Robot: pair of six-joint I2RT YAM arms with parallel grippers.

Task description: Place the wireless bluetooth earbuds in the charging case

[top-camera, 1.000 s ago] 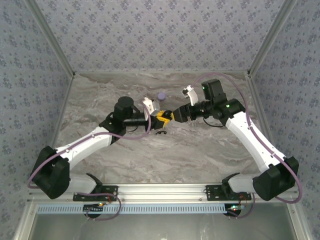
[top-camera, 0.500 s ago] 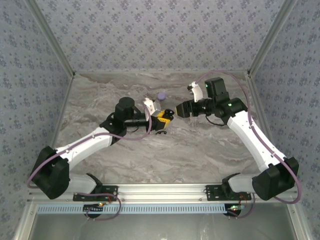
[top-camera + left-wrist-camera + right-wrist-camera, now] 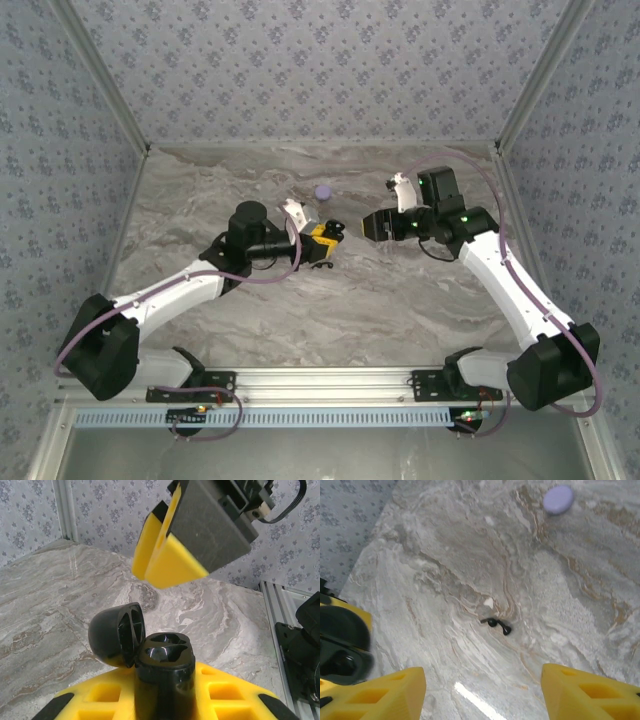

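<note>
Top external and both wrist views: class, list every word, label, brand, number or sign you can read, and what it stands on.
None can be read.
The charging case, the lilac disc and the marble table show no print; the wallpaper has a flower pattern, no letters.

Arms: left arm point(image 3: 180, 290) and right arm point(image 3: 510, 290), white shells with black joints and shoulder blocks.
Cables: a lilac cable point(image 3: 590, 370) loops along each arm.
Pincers: left pincer point(image 3: 322, 240), right pincer point(image 3: 368, 224); black bodies, yellow fingers point(image 3: 380, 692) with square recesses.
Lights: small green lights point(image 3: 463, 213) on the right arm, upper right of the frame.
Bases: black brackets point(image 3: 190, 385) bolted to a silver rail point(image 3: 330, 378), bottom of the frame.
</note>
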